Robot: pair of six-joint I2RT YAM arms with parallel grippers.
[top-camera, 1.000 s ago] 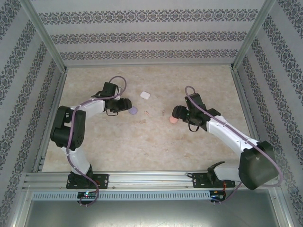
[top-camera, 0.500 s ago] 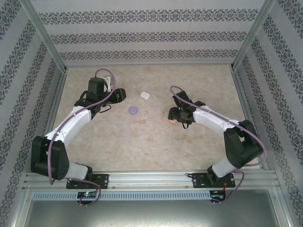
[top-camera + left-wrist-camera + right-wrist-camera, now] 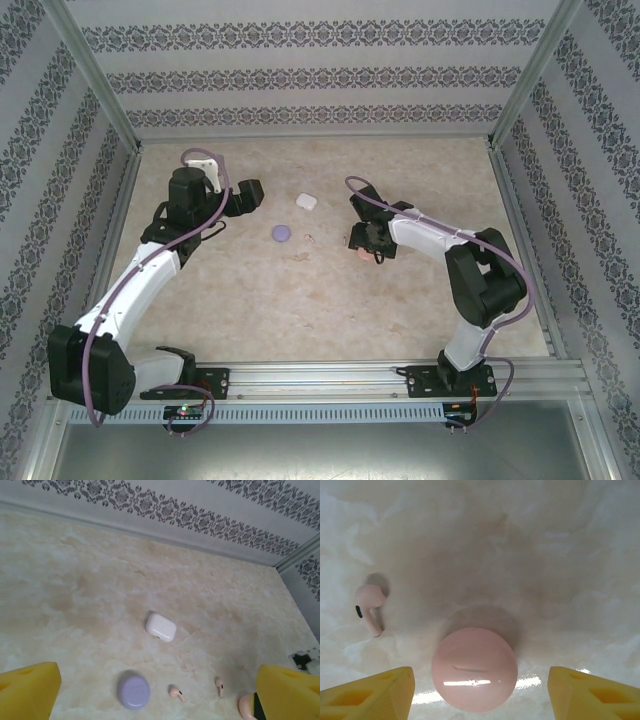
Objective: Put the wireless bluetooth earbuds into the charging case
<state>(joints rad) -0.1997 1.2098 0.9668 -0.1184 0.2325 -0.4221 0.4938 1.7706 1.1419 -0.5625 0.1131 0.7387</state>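
3 closed: white case (image 3: 161, 627), purple case (image 3: 133, 691), pink case (image 3: 474, 669); 2 earbuds (image 3: 176, 693) outside.

The marbled table (image 3: 75, 605) bears a white case (image 3: 161, 627), a purple case (image 3: 133, 691) at its seven o'clock, then, toward three o'clock, a pink earbud (image 3: 176, 693), a second earbud (image 3: 219, 686) and a pink case (image 3: 246, 706).
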